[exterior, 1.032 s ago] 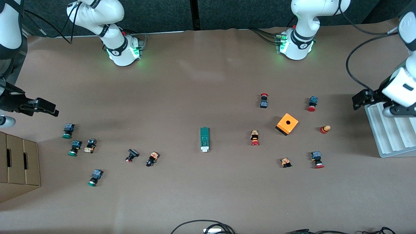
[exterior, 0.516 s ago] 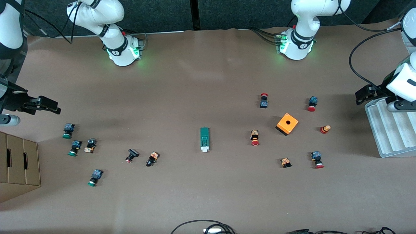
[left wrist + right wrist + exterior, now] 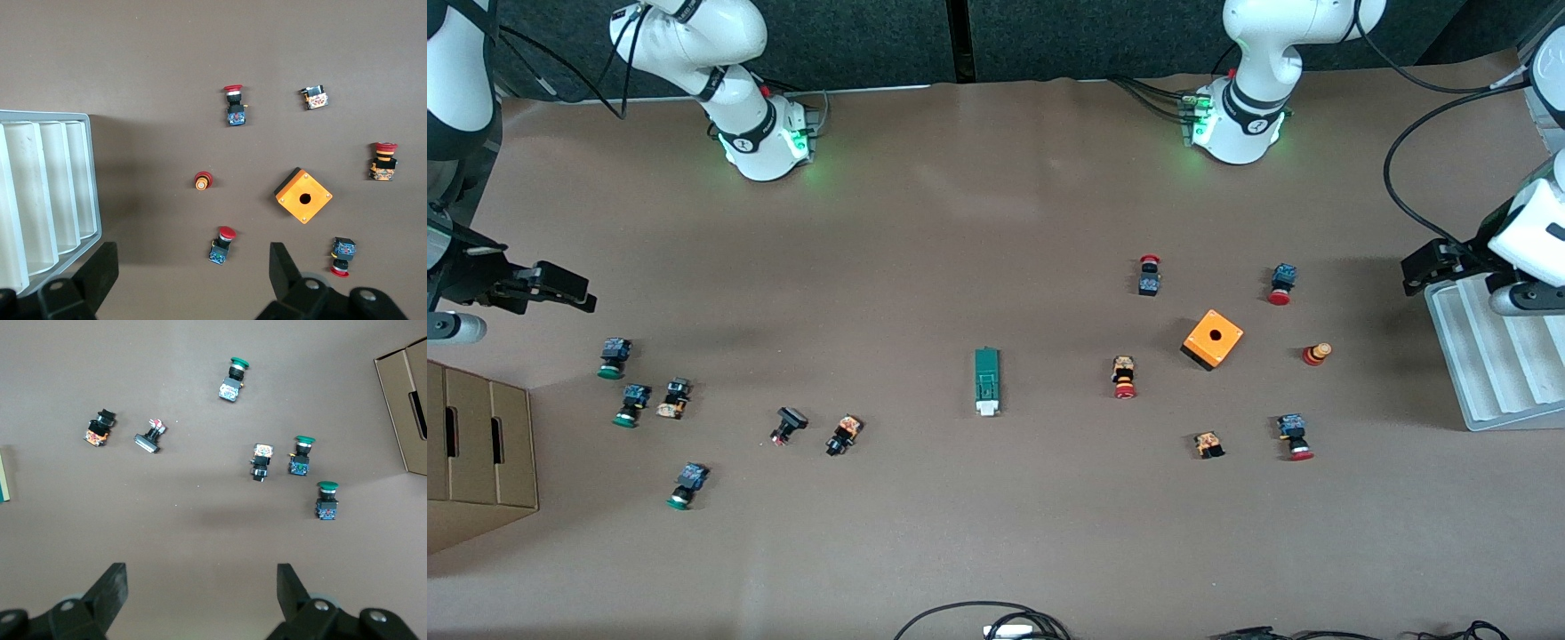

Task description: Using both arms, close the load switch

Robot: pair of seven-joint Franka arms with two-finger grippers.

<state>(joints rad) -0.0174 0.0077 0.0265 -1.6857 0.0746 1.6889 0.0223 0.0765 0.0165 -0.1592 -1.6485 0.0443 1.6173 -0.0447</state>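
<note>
The right gripper (image 3: 560, 289) hangs with fingers spread over the worktop's edge at the right arm's end, above a cardboard box (image 3: 476, 444) at that corner. The load switch (image 3: 986, 381) lies untouched mid-table, white end toward the front edge, among scattered push-buttons. The left gripper (image 3: 1421, 274), fingers also apart, hovers over the white ridged tray (image 3: 1494, 373) at the opposite edge. Judged, this is the approach step: both arms must converge on the switch. Brown paper covers the worktop; dark panels back it.
</note>
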